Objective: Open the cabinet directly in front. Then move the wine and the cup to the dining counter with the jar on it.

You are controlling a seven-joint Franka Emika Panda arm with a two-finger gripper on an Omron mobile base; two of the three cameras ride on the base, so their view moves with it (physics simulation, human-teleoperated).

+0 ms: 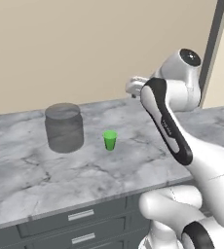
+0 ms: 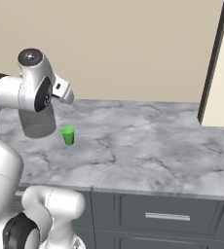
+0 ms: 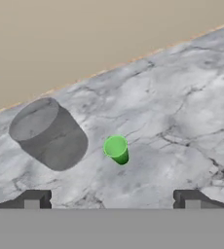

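Cup (image 3: 116,149): small, green, likely light and rigid, stood upright on dining counter (image 3: 182,112) beyond wide-spread, empty fingers (image 3: 33,199), just beside jar (image 3: 48,133); best pinched across its tapered wall.

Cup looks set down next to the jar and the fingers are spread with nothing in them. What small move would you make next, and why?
Probably back the gripper up and away from the dining counter. The cup stands upright on the marble beside the jar, apart from it, and the gripper is open and holds nothing. No wine bottle stands on this counter, so that item likely comes next.
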